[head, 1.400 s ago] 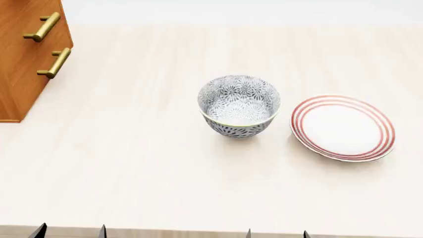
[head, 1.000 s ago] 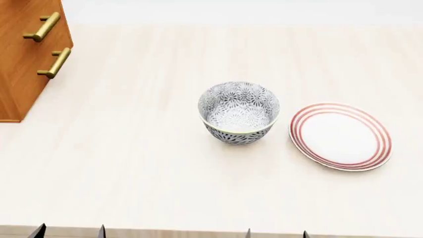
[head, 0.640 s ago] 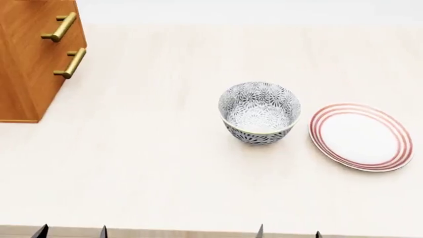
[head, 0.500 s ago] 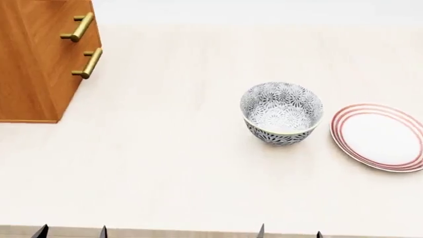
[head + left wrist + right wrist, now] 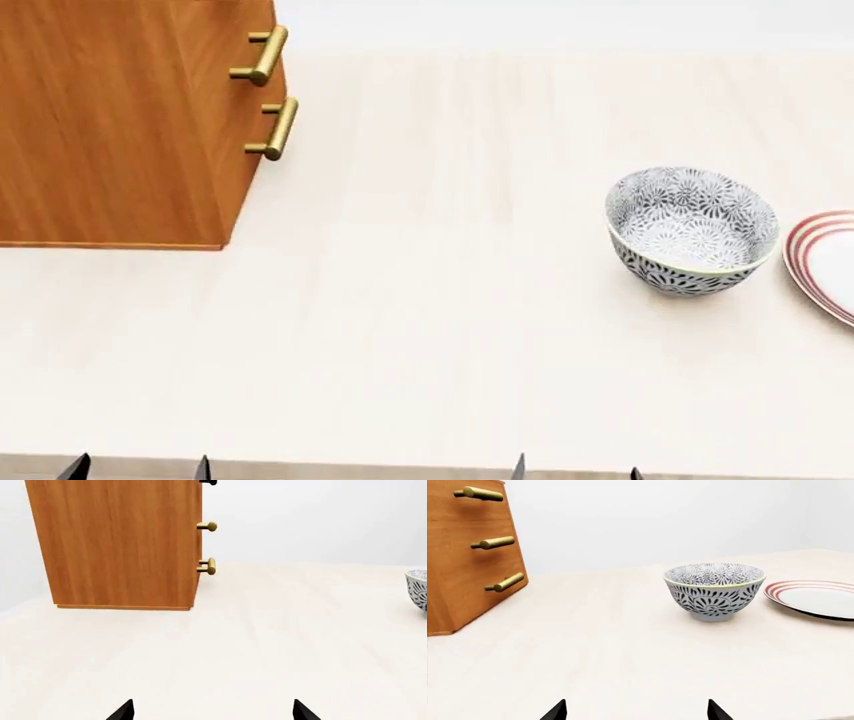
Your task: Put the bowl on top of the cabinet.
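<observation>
Non-task items: pale wood-grain counter [image 5: 427, 330], fills most of head view, faint lengthwise grain, light cream tone. Flat white plate [image 5: 817, 599] with red concentric rings near the rim, lying flat on the counter, ahead of the right end effector and off to its right; cut off by the frame edge in head view [image 5: 827, 262]. Plain pale grey-white wall [image 5: 660, 520] behind the counter's far edge, well beyond both end effectors.
</observation>
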Robot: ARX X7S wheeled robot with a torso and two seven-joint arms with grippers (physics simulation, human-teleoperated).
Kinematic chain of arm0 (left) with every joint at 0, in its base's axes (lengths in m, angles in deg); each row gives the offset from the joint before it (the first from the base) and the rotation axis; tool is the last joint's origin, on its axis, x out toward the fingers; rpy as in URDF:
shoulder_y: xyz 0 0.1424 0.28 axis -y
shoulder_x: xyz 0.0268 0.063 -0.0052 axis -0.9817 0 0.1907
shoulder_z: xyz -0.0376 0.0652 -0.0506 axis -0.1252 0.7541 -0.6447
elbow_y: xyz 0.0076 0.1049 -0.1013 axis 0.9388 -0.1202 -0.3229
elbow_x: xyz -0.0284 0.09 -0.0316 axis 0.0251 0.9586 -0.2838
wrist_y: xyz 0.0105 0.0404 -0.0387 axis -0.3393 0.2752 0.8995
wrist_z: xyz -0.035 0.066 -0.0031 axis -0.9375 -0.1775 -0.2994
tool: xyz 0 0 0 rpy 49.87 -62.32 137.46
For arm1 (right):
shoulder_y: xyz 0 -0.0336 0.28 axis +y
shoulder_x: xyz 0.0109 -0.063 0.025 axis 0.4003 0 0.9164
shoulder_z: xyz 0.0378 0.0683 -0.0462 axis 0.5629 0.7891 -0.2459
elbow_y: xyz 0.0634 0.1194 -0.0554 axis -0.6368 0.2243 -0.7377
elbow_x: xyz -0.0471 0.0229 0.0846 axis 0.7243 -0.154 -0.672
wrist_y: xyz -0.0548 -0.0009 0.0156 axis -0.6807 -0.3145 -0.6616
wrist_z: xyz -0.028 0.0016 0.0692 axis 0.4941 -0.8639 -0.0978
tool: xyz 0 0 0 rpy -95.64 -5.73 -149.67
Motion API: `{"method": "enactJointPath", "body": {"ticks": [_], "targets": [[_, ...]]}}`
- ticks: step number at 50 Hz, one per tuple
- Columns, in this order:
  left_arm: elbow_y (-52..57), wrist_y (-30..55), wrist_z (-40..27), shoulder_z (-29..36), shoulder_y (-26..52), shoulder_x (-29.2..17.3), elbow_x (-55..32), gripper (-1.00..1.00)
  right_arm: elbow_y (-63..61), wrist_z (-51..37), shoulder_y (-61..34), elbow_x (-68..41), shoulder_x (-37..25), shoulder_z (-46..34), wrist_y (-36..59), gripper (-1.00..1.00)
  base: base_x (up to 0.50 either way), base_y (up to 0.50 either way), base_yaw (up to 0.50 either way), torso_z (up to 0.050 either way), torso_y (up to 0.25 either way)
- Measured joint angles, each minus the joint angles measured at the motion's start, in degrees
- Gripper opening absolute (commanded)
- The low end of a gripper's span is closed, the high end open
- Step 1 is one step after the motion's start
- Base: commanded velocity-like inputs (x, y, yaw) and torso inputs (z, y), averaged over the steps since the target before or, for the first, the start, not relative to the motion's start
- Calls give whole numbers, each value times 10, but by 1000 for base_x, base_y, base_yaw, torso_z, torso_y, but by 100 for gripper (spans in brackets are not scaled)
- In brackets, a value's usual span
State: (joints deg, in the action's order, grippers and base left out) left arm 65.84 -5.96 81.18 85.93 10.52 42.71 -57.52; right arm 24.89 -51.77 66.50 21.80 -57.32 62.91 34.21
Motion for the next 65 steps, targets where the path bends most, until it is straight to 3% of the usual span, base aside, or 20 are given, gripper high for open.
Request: {"method": "enactJointPath", "body": {"ticks": [12,36,65], "targets": [[14,-2,-13,9,-8,-6,2,100,-9,-10,6,-2,-9,-12,0,100,0,0,0,0,0],[136,-34,-94,48,-89,-19,104,100,-151,-32,121,-13,-35,-11,-65,100,0,0,0,0,0],[178,-51,-118,64,-120,-36,111,100,-197,-42,172,-12,-52,-18,-113,100,0,0,0,0,0]]}}
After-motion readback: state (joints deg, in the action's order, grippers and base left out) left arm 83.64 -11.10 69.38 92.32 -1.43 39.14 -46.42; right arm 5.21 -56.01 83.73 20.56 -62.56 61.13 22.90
